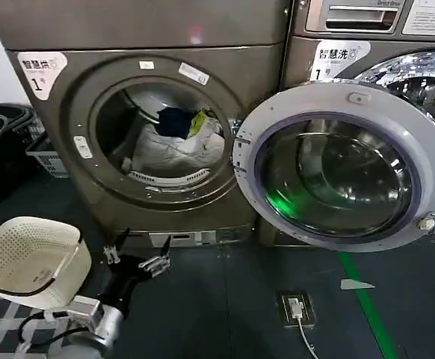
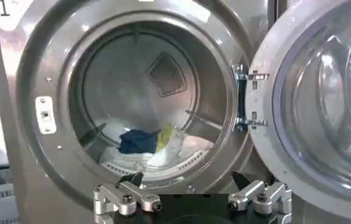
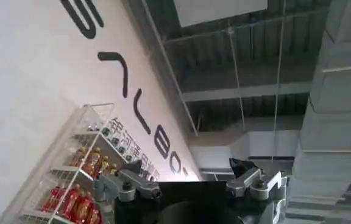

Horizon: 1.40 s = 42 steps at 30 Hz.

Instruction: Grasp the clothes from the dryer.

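Hovering open left gripper point(image 1: 137, 255), soft crumpled clothes point(image 1: 174, 146), ribbed metal dryer point(image 1: 90, 172)

One dryer, one washer, one cream basket point(image 1: 27, 258), one clothes heap point(image 1: 174, 146), two grippers.

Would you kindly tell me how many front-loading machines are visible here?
2: the dryer with its door swung open, holding the clothes, and a second machine right of it.

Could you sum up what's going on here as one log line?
left gripper: open, empty, facing dryer | dryer door: open | clothes: in drum | right gripper: open, aimed at ceiling
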Available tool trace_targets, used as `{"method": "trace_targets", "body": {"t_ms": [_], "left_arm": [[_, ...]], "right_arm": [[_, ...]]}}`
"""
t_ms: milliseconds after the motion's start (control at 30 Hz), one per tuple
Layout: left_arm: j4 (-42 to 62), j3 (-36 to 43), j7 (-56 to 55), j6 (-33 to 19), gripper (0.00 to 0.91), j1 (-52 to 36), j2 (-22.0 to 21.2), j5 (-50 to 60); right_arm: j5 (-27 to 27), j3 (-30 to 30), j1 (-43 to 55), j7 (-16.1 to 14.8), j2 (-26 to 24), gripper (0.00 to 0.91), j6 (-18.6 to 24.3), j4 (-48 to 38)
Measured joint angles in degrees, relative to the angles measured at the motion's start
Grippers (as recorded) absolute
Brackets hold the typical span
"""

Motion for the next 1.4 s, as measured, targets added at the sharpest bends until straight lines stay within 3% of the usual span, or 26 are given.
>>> {"method": "trace_targets", "body": {"t_ms": [1400], "left_arm": [[0.7, 1.4, 1.3, 0.1, 0.907, -0.6, -0.7, 2.8]], "right_arm": [[0.5, 0.2, -0.4, -1.8, 1.1, 0.907, 1.2, 0.9]]}}
